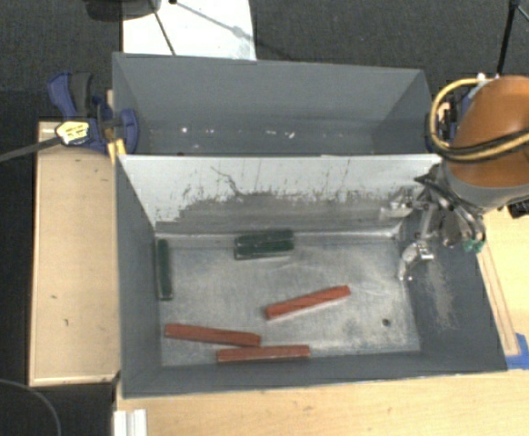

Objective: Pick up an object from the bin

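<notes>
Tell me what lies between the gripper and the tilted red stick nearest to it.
Nothing lies there. In the camera view, bare, scuffed bin floor runs from the gripper to the tilted red stick.

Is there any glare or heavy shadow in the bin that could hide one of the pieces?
Camera view: the bin's back wall carries a pale sheen, away from the pieces; the dark green block and the angled red-brown stick lie on evenly lit floor with thin shadows; beneath the gripper it looks slightly darker.

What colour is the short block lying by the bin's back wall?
The block is dark green, camera view.
</notes>
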Tool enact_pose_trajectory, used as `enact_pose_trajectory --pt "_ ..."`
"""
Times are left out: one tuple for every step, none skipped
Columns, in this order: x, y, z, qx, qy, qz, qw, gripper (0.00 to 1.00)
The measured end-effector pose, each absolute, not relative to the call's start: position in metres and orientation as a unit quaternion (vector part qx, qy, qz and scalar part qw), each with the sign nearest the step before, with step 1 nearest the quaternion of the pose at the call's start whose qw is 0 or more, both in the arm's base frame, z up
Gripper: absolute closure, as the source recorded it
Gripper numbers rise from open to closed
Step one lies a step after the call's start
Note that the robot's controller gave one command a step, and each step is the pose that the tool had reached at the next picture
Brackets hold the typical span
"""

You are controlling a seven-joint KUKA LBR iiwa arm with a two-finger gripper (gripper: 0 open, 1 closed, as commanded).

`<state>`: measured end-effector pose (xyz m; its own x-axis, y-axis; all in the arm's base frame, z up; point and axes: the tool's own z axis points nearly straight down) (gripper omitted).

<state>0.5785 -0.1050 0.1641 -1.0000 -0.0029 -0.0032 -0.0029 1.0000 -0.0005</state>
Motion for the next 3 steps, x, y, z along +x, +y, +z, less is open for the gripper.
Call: enact_pose_trajectory --pt "0.578 -0.105 0.164 -0.002 1.000 0.000 0.002 0.00" --pt "0.555 -0.063 0.109 0.014 1.000 0.000 0.004 0.00" --pt "0.569 -0.010 0.075 -0.006 1.000 0.001 0.008 1.00"
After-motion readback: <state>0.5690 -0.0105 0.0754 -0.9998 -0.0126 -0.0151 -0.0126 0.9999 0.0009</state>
